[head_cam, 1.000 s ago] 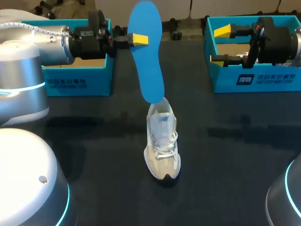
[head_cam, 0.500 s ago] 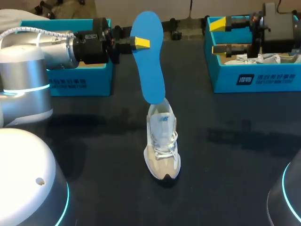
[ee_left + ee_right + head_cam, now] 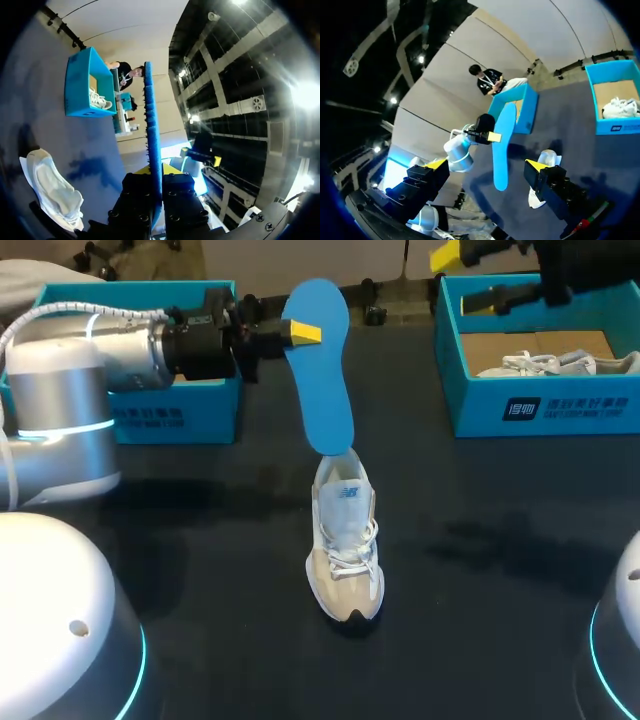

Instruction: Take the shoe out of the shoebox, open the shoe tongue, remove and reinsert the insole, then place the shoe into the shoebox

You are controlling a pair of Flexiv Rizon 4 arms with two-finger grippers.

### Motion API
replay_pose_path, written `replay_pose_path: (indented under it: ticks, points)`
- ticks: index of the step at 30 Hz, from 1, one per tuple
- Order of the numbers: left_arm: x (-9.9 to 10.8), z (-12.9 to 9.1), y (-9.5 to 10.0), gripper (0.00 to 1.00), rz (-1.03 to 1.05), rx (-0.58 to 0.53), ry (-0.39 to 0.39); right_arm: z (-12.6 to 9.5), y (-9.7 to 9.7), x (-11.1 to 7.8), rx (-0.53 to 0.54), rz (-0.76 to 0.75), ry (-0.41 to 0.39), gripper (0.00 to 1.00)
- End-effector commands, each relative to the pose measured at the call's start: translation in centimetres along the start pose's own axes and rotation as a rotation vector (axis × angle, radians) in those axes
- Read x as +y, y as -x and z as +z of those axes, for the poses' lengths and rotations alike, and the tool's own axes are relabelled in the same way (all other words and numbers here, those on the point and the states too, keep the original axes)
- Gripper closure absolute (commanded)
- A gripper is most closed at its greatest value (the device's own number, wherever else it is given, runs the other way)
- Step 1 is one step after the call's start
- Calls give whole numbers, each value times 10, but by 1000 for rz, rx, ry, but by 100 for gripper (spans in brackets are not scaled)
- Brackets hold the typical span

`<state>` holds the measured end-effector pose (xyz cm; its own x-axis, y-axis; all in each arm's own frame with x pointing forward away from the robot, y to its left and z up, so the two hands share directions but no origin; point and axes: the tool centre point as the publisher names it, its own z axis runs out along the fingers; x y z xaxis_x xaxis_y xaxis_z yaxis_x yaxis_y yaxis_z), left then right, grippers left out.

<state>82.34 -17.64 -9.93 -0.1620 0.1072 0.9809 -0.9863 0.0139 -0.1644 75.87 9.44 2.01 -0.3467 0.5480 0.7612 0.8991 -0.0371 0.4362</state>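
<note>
The dark counter (image 3: 480, 570) carried two teal boxes: the left shoebox (image 3: 170, 420), partly hidden by the left arm (image 3: 100, 350), and the right shoebox (image 3: 540, 405), which held a second shoe (image 3: 560, 362). The pale shoe (image 3: 345, 550) stood mid-counter, toe toward the robot. The blue insole (image 3: 322, 370) hung upright over its heel, clamped near the top by the left jaws. The right jaws gaped wide above the right shoebox.

Blue insole (image 3: 321, 370) hangs upright above the white-beige shoe (image 3: 345, 550), which stands on its sole.
</note>
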Motion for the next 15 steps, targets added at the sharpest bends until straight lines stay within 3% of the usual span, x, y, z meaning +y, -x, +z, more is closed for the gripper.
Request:
replay_pose_path:
  ticks: [1,15]
  points:
    - [1,3,2,100,2,2,-2,-4,-18,10,-267,-18,-25,0]
    - [1,3,2,100,2,2,-2,5,-53,23,-586,-37,-110,0]
